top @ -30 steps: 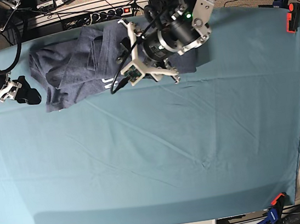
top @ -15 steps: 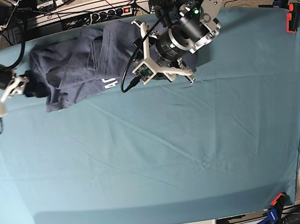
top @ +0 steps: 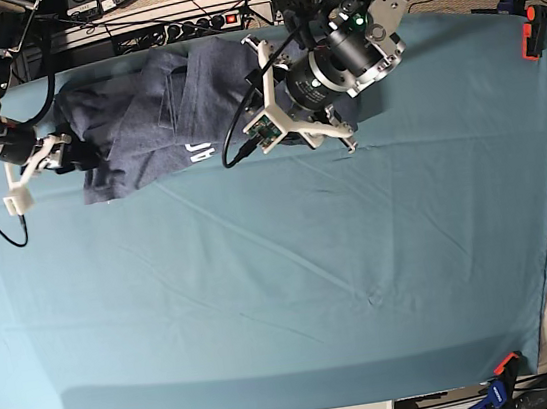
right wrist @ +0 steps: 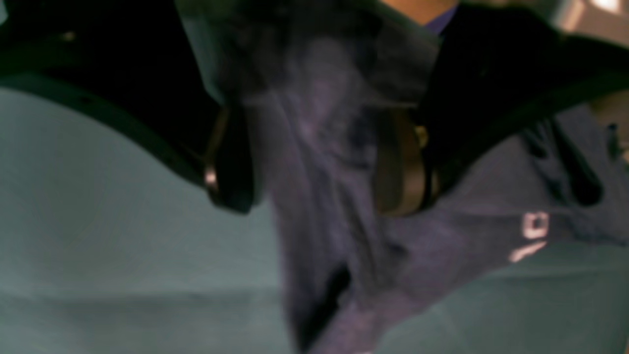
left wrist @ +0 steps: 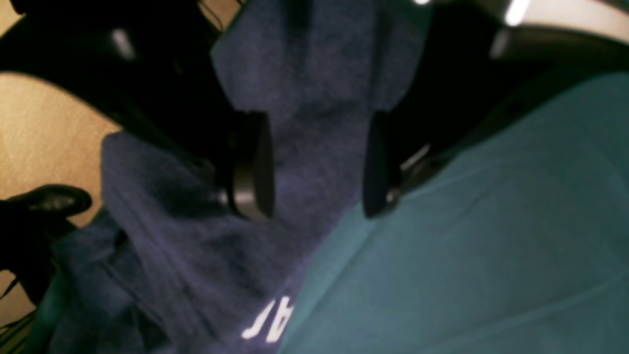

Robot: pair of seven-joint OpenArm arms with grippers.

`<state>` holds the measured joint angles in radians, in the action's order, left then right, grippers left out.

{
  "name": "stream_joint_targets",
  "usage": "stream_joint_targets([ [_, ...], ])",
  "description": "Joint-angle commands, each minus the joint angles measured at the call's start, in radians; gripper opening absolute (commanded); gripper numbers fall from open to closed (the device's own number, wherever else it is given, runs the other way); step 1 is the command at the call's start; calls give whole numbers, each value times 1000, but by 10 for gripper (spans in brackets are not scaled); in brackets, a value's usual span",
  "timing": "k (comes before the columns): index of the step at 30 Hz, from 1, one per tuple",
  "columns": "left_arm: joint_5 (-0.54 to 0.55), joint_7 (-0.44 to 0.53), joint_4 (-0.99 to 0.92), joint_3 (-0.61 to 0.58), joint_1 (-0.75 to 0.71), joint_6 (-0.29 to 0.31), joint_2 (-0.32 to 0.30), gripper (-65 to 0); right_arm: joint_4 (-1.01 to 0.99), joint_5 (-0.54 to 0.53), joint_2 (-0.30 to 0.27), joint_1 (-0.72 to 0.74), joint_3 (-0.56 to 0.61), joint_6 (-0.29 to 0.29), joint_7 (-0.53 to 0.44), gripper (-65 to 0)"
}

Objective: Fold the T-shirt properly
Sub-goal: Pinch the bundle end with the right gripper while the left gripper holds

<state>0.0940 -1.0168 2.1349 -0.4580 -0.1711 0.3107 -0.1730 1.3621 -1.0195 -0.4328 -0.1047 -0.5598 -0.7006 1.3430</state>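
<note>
The T-shirt (top: 146,115) lies crumpled at the back left of the teal table cloth (top: 291,263), its white lettering (top: 201,151) near the front hem. My left gripper (top: 288,124) hovers over the shirt's right end. In the left wrist view that gripper (left wrist: 314,167) is open, with blue-grey shirt fabric (left wrist: 314,98) in the gap between the pads (left wrist: 253,167). My right gripper (top: 60,154) is at the shirt's left edge. In the blurred right wrist view it (right wrist: 317,162) is open too, and a ridge of shirt fabric (right wrist: 319,196) runs between its fingers (right wrist: 398,162).
A power strip (top: 192,26) and cables lie behind the table's back edge. An orange clamp (top: 531,29) holds the cloth at the back right, and a blue and orange clamp (top: 499,385) at the front right corner. Teal cloth covers everything in front of the shirt.
My right gripper has moved down and to the right, from the bare cloth onto the shirt's left edge. The left arm shifted slightly back and right, then held still.
</note>
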Motion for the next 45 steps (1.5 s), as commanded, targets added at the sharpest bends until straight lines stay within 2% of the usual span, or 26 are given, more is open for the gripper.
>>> stream_joint_targets([
  [1,6,19,22,-2,8,-1,3,-334,10,0,-24,5,-24,2,-6,-249],
  [7,6,22,22,-2,8,0,3,-334,10,0,-17,5,-55,2,-4,-249],
  [13,6,22,22,-2,8,0,3,-334,10,-2,60,5,-55,2,19,-249],
  [16,6,22,22,-2,8,0,3,-334,10,-43,84,5,-55,2,52,-249],
  [26,6,22,22,-2,8,0,3,-334,10,-227,89,5,-55,2,53,-249],
  [36,6,23,22,-2,8,0,3,-334,10,-230,89,5,-55,2,53,-251],
  [45,2,22,22,0,8,0,3,-334,10,-230,89,5,-55,2,53,-354],
])
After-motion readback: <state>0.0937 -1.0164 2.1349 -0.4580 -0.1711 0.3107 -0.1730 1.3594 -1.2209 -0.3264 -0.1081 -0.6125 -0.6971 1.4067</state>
